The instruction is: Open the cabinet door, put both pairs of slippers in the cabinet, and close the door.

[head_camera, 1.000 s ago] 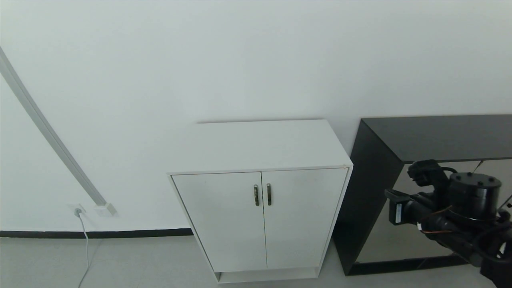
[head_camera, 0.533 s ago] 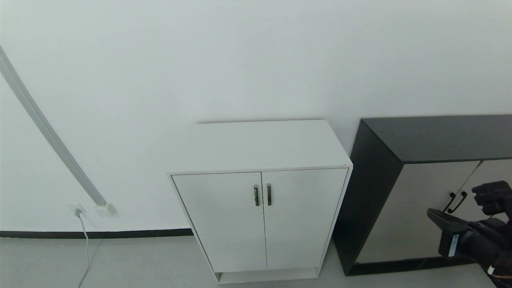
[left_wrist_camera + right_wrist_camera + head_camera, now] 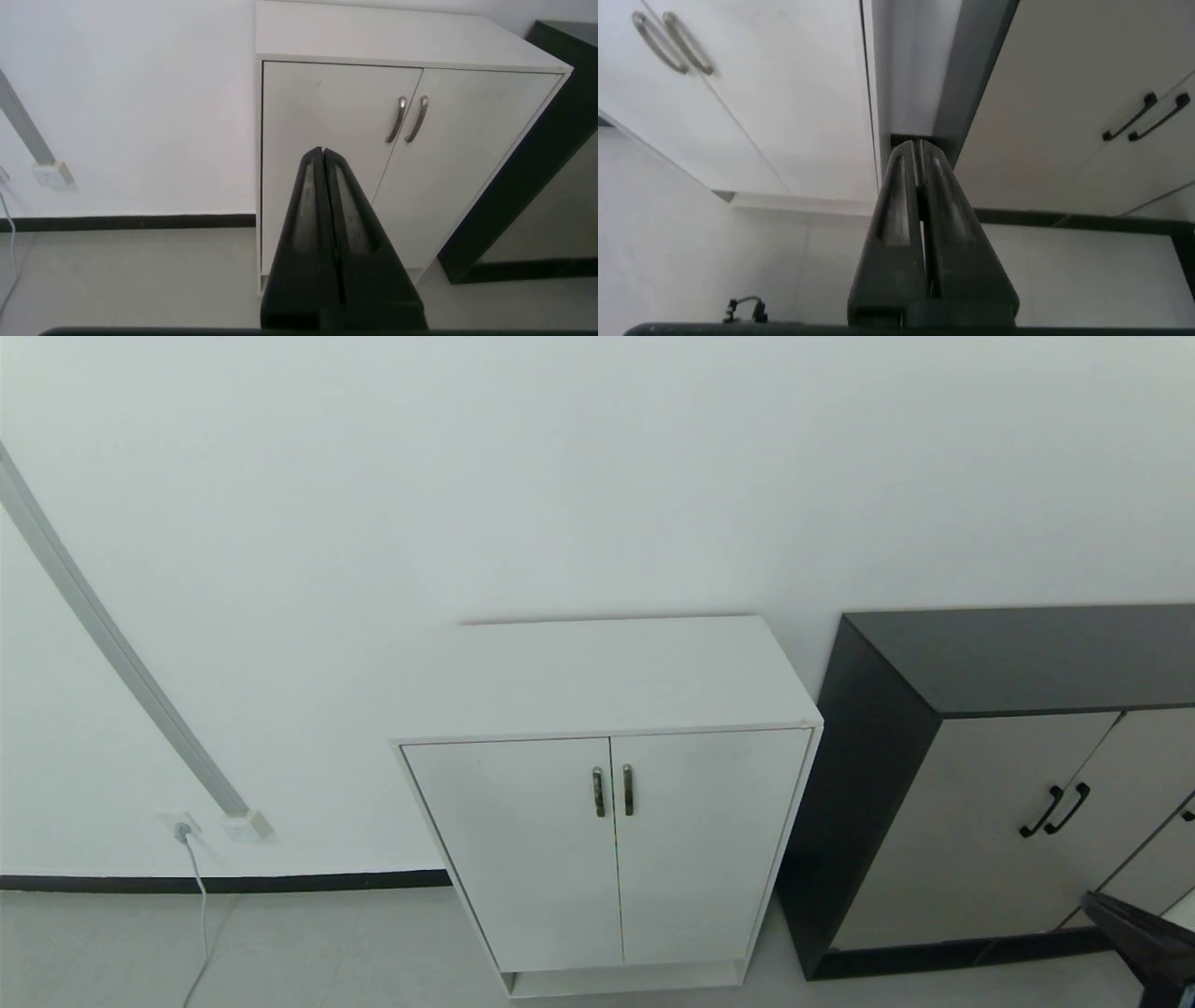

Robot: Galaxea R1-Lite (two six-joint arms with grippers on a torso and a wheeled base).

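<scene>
The white cabinet (image 3: 607, 784) stands against the wall with both doors closed, and its two metal handles (image 3: 612, 791) meet at the middle. In the left wrist view the cabinet (image 3: 402, 140) lies ahead, and my left gripper (image 3: 323, 154) is shut and empty, held short of the left door. My right gripper (image 3: 921, 145) is also shut and empty. It is low, in front of the gap between the white cabinet (image 3: 766, 93) and the black one. A dark piece of my right arm (image 3: 1144, 943) sits in the bottom right corner of the head view.
A black cabinet (image 3: 990, 756) with grey doors and black handles (image 3: 1055, 810) stands close on the white cabinet's right. A wall socket with a hanging cable (image 3: 191, 859) and a slanted conduit (image 3: 112, 644) are to the left. Grey floor (image 3: 327, 952) lies in front.
My right arm has dropped down and to the right, almost out of the head view, uncovering the black cabinet's doors and handles. The cabinet doors have not moved.
</scene>
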